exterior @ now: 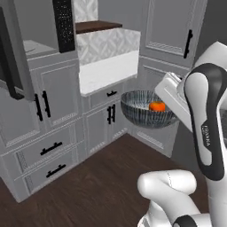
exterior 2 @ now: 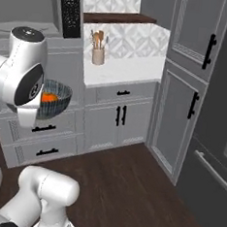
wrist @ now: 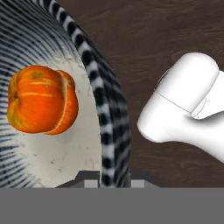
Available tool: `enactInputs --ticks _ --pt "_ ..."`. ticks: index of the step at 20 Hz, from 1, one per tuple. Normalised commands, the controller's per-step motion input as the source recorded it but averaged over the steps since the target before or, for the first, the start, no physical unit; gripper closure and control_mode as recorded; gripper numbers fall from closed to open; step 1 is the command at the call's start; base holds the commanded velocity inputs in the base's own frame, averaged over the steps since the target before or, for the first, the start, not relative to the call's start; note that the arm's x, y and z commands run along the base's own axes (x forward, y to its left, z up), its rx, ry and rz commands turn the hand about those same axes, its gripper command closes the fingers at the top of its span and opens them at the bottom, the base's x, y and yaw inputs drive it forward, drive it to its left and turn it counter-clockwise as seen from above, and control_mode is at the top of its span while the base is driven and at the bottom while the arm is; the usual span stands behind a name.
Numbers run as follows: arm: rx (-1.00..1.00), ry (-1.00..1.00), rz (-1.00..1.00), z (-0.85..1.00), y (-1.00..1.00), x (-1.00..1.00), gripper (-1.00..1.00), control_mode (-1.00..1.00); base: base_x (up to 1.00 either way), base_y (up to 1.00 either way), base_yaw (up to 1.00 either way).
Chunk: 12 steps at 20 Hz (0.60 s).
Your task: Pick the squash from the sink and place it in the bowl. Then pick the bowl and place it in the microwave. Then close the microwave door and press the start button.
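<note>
The ribbed dark grey bowl (exterior: 146,108) hangs in the air above the wooden floor, with my gripper (wrist: 113,183) shut on its rim. The small orange squash (wrist: 43,105) lies inside on the pale speckled bottom (exterior: 157,106) (exterior 2: 49,97). In the right base view the bowl (exterior 2: 58,98) shows partly behind my white arm. The microwave (exterior: 40,46) sits up and to the left of the bowl, its cavity exposed beside the black keypad panel (exterior: 64,24). The microwave door (exterior: 12,66) stands open at the far left. The sink is out of view.
A white counter (exterior: 108,71) over grey drawers and cupboards runs behind the bowl, with a utensil holder (exterior 2: 98,53) on it. Tall grey cabinets (exterior 2: 185,92) stand to the right. Dark wood floor (exterior 2: 128,185) lies below. My own arm link (wrist: 183,105) is beside the bowl.
</note>
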Motion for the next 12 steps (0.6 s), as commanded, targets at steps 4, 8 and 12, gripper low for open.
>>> enactInputs --ticks 4,8,12 --pt "0.00 0.00 0.00 0.00 0.00 0.00 1.00 1.00 1.00 0.00 0.48" --pt "0.00 0.00 0.00 0.00 0.00 0.00 1.00 1.00 1.00 0.00 0.45" --pt "0.00 0.00 0.00 0.00 0.00 0.00 1.00 1.00 0.99 0.00 0.34"
